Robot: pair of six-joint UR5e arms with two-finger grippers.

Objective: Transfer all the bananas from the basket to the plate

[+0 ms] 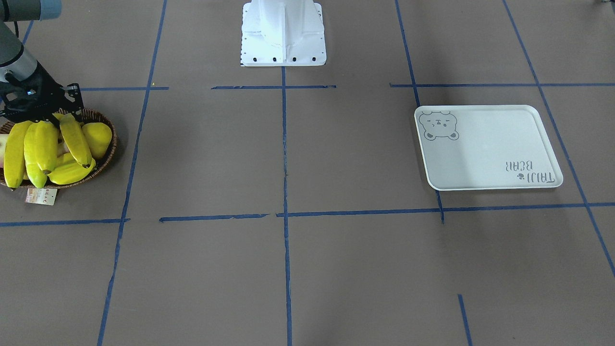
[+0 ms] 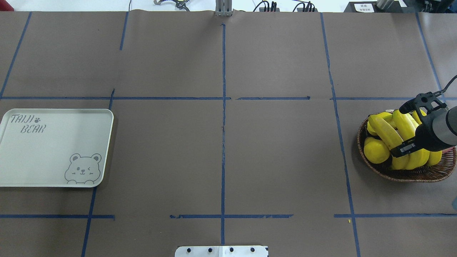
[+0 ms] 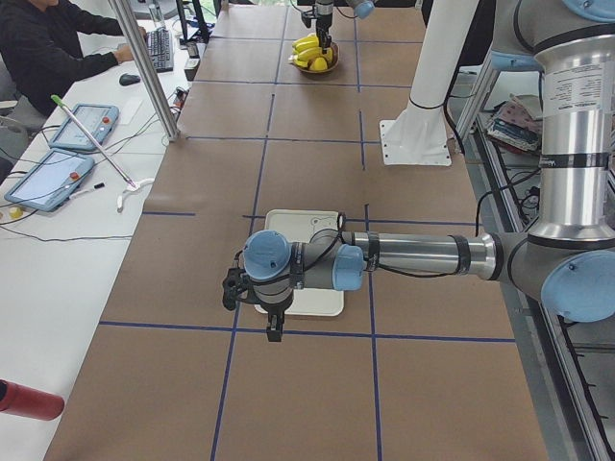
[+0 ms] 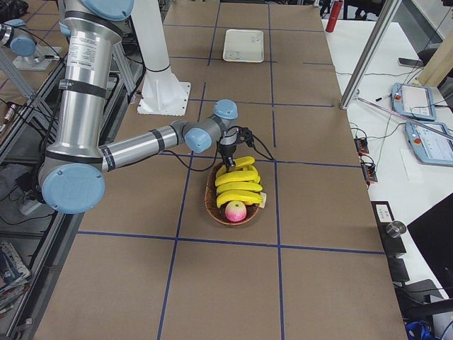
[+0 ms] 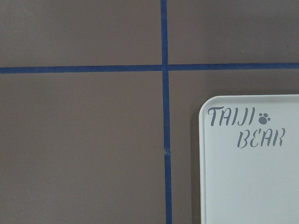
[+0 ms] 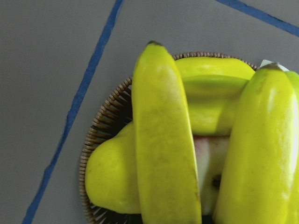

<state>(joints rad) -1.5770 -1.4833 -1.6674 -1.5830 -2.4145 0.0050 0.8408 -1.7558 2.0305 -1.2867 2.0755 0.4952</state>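
Several yellow bananas (image 1: 74, 139) lie heaped in the brown wicker basket (image 1: 108, 154) at the table's right end, also in the overhead view (image 2: 387, 134). My right gripper (image 1: 60, 117) is down on the near end of the topmost banana (image 6: 163, 140), with its fingers at that end (image 2: 401, 150). I cannot tell whether they are closed on it. The white bear plate (image 2: 46, 153) lies bare at the left end. My left gripper (image 3: 276, 331) hovers over the plate's edge (image 5: 252, 186). It shows only in the exterior left view, so I cannot tell its state.
A plump yellow fruit (image 2: 376, 150) and a pink fruit (image 4: 236, 210) share the basket with the bananas. A paper tag (image 1: 41, 196) hangs off the basket's rim. The white robot base (image 1: 283, 33) stands at mid-table on the robot's side. Blue tape lines cross the brown table cover.
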